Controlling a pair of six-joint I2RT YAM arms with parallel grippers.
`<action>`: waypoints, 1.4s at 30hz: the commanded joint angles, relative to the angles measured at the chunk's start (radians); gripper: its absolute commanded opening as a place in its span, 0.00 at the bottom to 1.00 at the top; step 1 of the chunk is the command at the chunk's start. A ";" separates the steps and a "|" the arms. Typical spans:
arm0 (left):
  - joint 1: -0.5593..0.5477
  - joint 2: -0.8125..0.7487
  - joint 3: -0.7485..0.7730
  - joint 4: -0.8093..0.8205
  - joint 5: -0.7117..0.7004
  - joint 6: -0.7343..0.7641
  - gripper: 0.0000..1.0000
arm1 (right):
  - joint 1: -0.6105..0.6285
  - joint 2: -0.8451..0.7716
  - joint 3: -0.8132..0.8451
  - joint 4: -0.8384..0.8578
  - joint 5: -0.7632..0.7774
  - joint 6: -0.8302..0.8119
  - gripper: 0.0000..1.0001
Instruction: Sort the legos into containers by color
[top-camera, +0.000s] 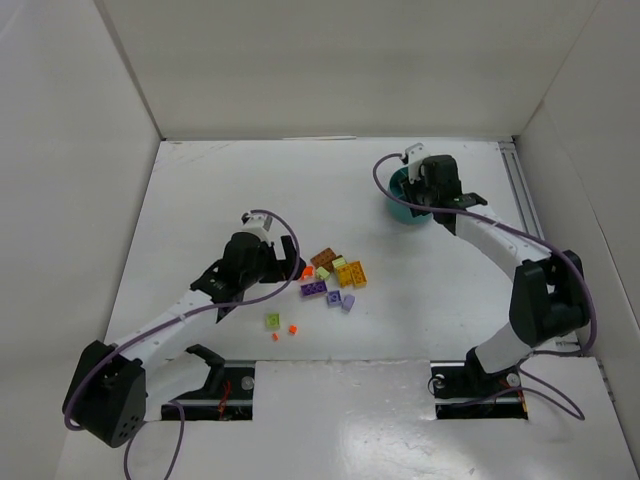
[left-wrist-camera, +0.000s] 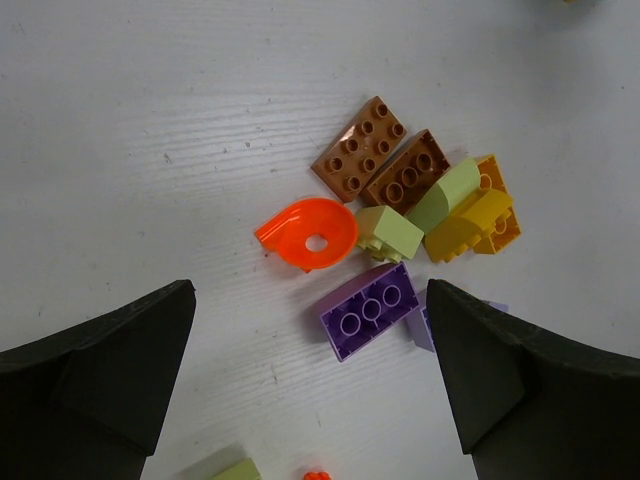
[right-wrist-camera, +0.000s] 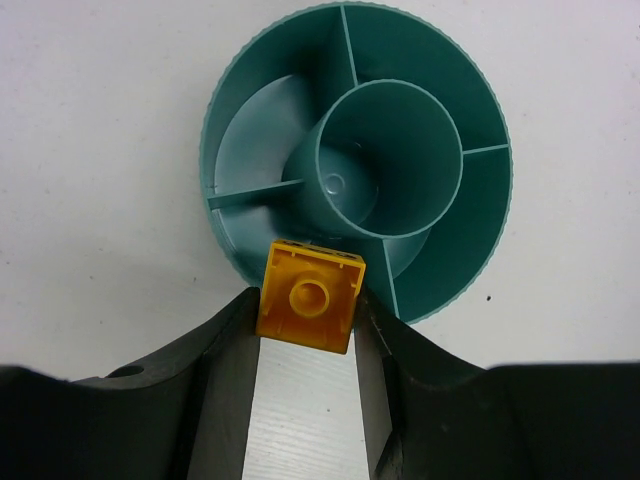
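Observation:
My right gripper (right-wrist-camera: 308, 304) is shut on a yellow-orange lego (right-wrist-camera: 310, 297), held underside up over the near rim of the round teal dish (right-wrist-camera: 215, 150). The compartments that show hold nothing. From above, the dish (top-camera: 397, 207) sits under the right gripper (top-camera: 415, 190) at the back right. My left gripper (left-wrist-camera: 310, 290) hangs open over the pile of legos (top-camera: 335, 275). A purple brick (left-wrist-camera: 368, 310) lies between its fingers, untouched. Beyond it are an orange round piece (left-wrist-camera: 310, 235), two brown bricks (left-wrist-camera: 360, 150), light green bricks (left-wrist-camera: 390, 232) and yellow-orange bricks (left-wrist-camera: 475, 225).
A lavender brick (left-wrist-camera: 420, 325) is partly hidden behind the right-hand finger. A lone light green brick (top-camera: 271, 321) and two tiny orange pieces (top-camera: 293, 329) lie nearer the arm bases. White walls (top-camera: 120, 120) enclose the table; a rail (top-camera: 522, 190) runs along the right side.

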 joint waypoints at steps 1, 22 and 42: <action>-0.011 0.003 0.028 0.042 0.021 0.019 1.00 | -0.018 0.027 0.056 0.034 -0.011 0.007 0.31; -0.082 0.001 0.046 0.013 -0.056 0.019 1.00 | 0.071 -0.149 -0.067 0.044 -0.074 -0.055 0.66; -0.091 -0.042 0.046 0.013 -0.062 0.019 1.00 | 0.526 -0.108 -0.411 0.257 0.024 0.322 0.66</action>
